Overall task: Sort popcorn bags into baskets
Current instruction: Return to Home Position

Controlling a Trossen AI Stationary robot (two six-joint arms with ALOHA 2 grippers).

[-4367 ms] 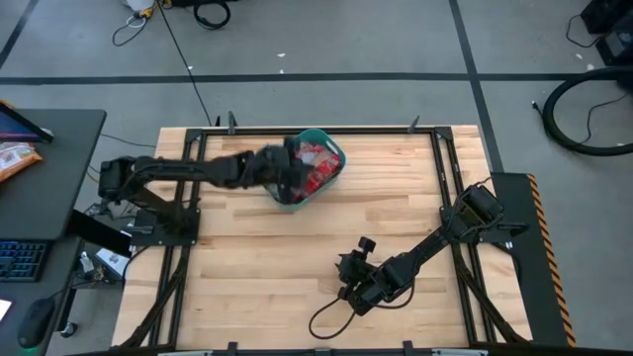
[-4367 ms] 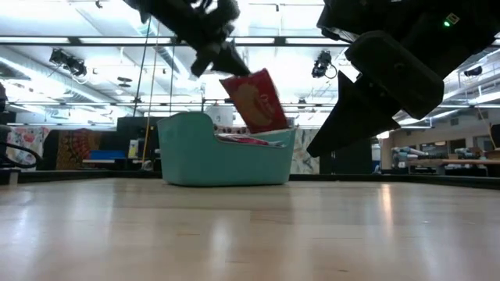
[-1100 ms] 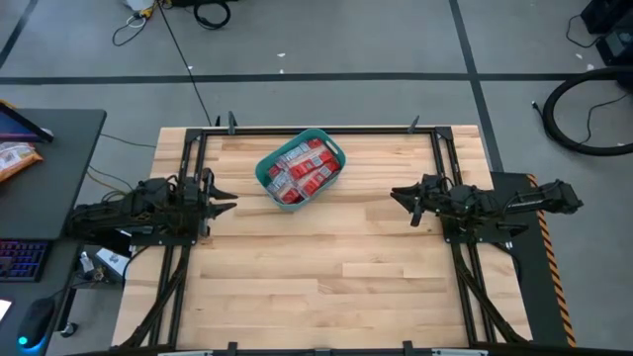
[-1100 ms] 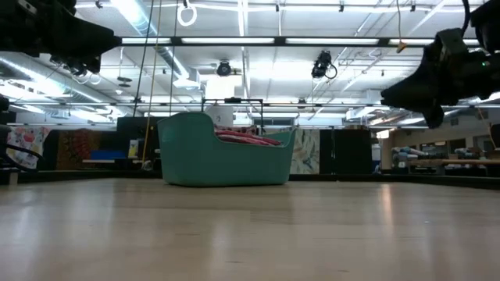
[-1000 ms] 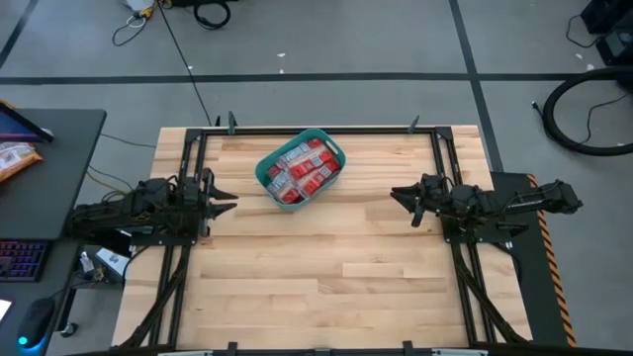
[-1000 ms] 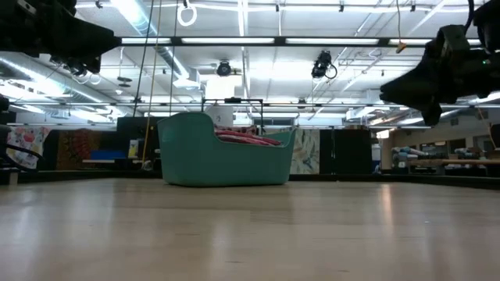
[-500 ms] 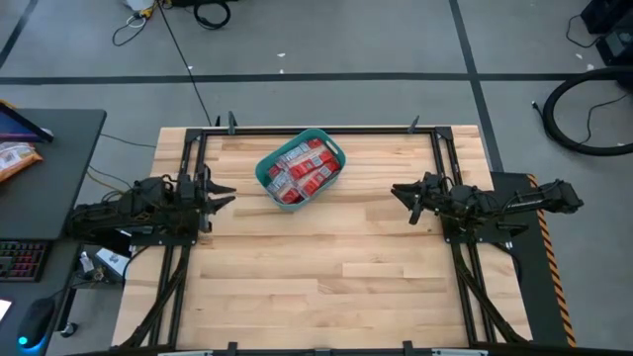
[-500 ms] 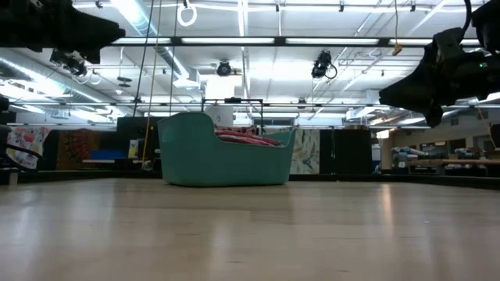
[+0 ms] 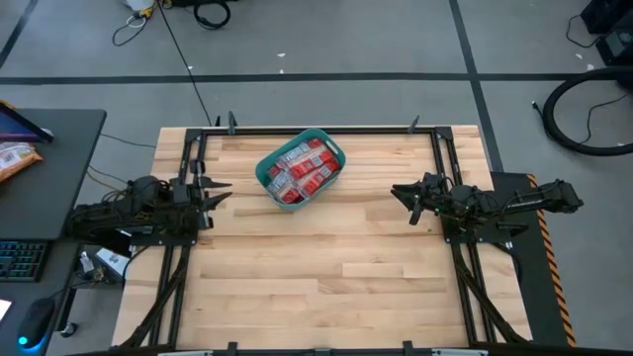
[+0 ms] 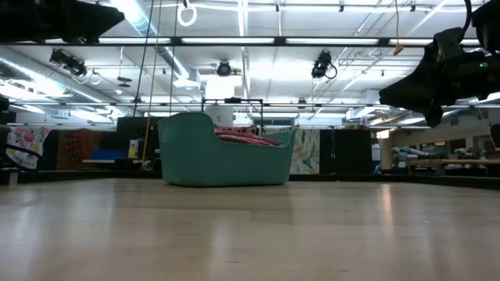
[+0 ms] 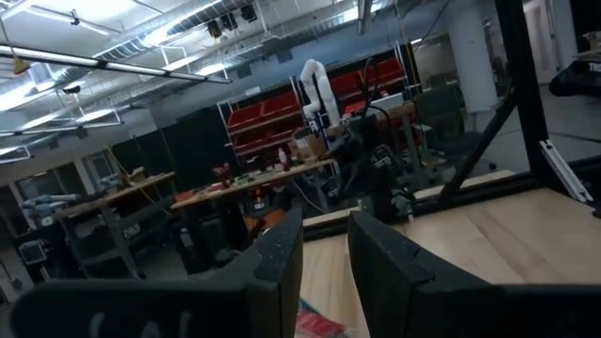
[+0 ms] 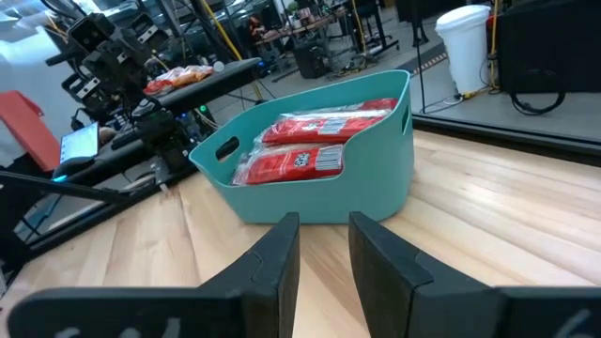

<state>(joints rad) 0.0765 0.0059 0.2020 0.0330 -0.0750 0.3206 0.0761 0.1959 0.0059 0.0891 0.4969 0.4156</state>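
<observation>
The teal basket (image 9: pixel 263 168) stands on its base at the table's far middle, also seen in the low view (image 10: pixel 223 160) and the right wrist view (image 12: pixel 329 192). Several red popcorn bags (image 9: pixel 302 168) lie piled inside it, their tops showing over the rim (image 12: pixel 319 141). My left gripper (image 9: pixel 220 188) is drawn back at the table's left edge, open, pointing toward the right and tipped a little upward (image 11: pixel 325 221). My right gripper (image 9: pixel 396 191) waits at the right edge, open, level, pointing at the basket (image 12: pixel 324 218). Neither has anything between its fingers.
Black frame rails (image 9: pixel 183 247) run along the table's left and right sides under both arms. A dark desk (image 9: pixel 49 148) beside the table on the left carries an orange-and-white snack bag (image 9: pixel 15 158). Bare wooden tabletop (image 9: pixel 316 267) spreads between the arms, nearer than the basket.
My left gripper has tipped upward and rolled a little while drawing back from the basket to the left edge; in the low view it has risen toward the picture's top. The basket has kept still, and the red bag my left gripper held over it now lies inside.
</observation>
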